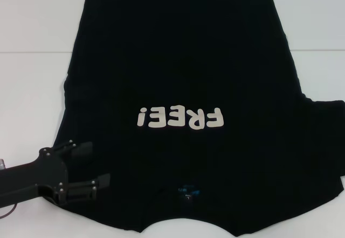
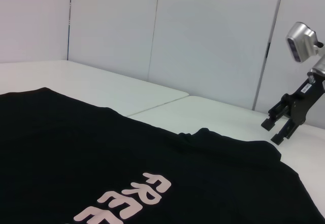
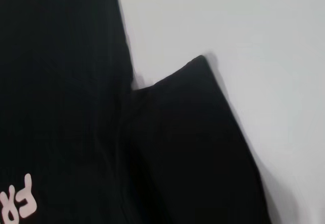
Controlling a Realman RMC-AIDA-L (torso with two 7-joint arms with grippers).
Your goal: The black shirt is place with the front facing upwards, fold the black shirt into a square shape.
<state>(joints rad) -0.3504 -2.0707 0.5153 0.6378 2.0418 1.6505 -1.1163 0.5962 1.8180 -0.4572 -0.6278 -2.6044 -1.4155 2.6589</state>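
One black shirt [image 1: 183, 87] lies spread flat across the middle of the white counter [image 1: 32, 11], chest side up, with its white "FREE!" lettering [image 1: 179, 118] reading upside down from my head view. The collar and its small blue neck label [image 1: 188, 190] sit at six o'clock, nearest my body, and the hem runs along twelve o'clock. The right sleeve [image 1: 323, 141] fans out toward three o'clock; the left sleeve looks folded in near nine o'clock.

No fold shows anywhere in the body of the cloth, but I judge the left sleeve to be folded in already, with the right sleeve next.

At about eight o'clock my left claw [image 1: 89, 167] hangs over the shoulder edge of the shirt, fingers apart with nothing between them; whether the lower finger touches the fabric I cannot tell. My right claw [image 2: 282, 127] is out of the head view; the left wrist view shows it raised above bare counter beyond the right sleeve, fingers spread and empty, and the right wrist view looks down on that sleeve.

Next, I think, my right claw must come down onto the right sleeve, pinch only the top layers, and carry the sleeve inward toward the lettering. Thin cloth flat on a hard counter is hard to catch, so a low, shallow approach seems called for.
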